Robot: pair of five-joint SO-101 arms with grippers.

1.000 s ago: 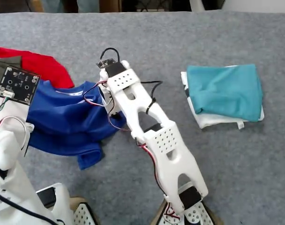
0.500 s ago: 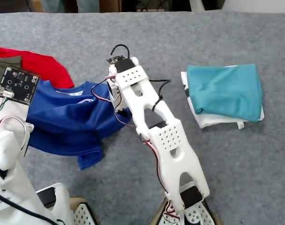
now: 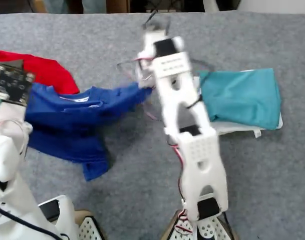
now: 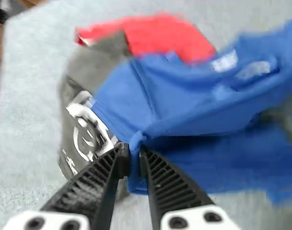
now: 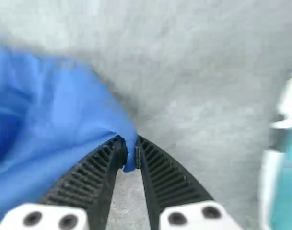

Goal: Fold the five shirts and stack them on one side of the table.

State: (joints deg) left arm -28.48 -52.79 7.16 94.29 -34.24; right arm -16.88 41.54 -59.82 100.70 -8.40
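A blue shirt [image 3: 77,117] hangs stretched between both arms above the grey table [image 3: 272,185]. My right gripper [image 5: 128,149] is shut on one edge of the blue shirt [image 5: 50,124], near the table's middle and lifted toward the far side. My left gripper [image 4: 131,152] is shut on the opposite edge of the blue shirt [image 4: 217,115] at the left. Under it lie a red shirt [image 3: 44,70] and a dark grey printed shirt [image 4: 83,129]. A folded teal shirt [image 3: 240,97] rests on a folded white shirt [image 3: 232,127] at the right.
The right arm's white links [image 3: 190,135] cross the middle of the table beside the folded stack. The left arm's base [image 3: 12,200] stands at the front left. Bare grey cloth lies at the front right and along the far edge.
The right gripper has pulled its edge of the blue shirt up and to the right, toward the far side. The shirt is stretched out wider. The left arm rose slightly.
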